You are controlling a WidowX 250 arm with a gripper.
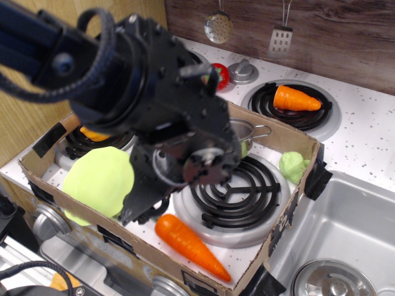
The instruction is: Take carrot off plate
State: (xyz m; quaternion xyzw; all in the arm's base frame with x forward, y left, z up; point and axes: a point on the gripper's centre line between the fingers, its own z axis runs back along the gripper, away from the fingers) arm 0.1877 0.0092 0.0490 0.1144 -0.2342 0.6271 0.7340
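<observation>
The long orange carrot lies on the white speckled stove top by the front wall of the cardboard box, tip pointing right. Its green stem end is hidden. The lime-green plate sits to its left with nothing on it. My black gripper hangs just above the carrot's thick end, between the plate and the front burner. The arm's bulk hides the fingers, so I cannot tell whether they hold the carrot.
A cardboard box surrounds the front burners. A steel pot and a pale green lettuce piece are inside it. A stubby orange carrot lies on the back right burner. A sink is at the right.
</observation>
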